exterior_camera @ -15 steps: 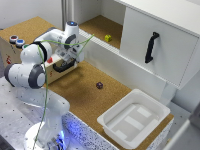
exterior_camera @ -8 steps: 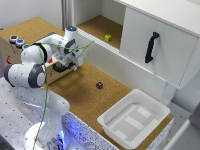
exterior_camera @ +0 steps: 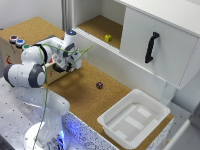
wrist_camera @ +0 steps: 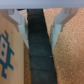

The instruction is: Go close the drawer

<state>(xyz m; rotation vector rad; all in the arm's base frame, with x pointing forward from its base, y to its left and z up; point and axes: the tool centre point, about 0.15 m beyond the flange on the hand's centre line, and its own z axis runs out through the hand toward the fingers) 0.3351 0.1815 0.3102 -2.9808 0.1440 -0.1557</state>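
Note:
The low wooden box [exterior_camera: 11, 55] stands at the exterior view's left on the cork surface. The light-wood drawer [exterior_camera: 54, 75] faces the exterior view's right and is mostly hidden behind the wrist. My gripper [exterior_camera: 68, 62] is right at the drawer front. In the wrist view the black bar handle [wrist_camera: 39, 47] runs between my two fingers [wrist_camera: 19, 22], with a small gap on each side. The gripper [wrist_camera: 39, 25] is open around the handle. The light-wood drawer front [wrist_camera: 67, 55] fills only the left of the background.
A large white cabinet door with a vertical black handle [exterior_camera: 151, 47] stands at the back right. A white plastic tub [exterior_camera: 132, 119] sits at the front right. A small dark object [exterior_camera: 99, 85] lies on the cork. A yellow object [exterior_camera: 108, 38] sits inside the cabinet. Coloured buttons [exterior_camera: 20, 42] top the box.
The gripper has shifted slightly down and toward the wooden box, keeping the handle between its fingers. Nothing else has moved.

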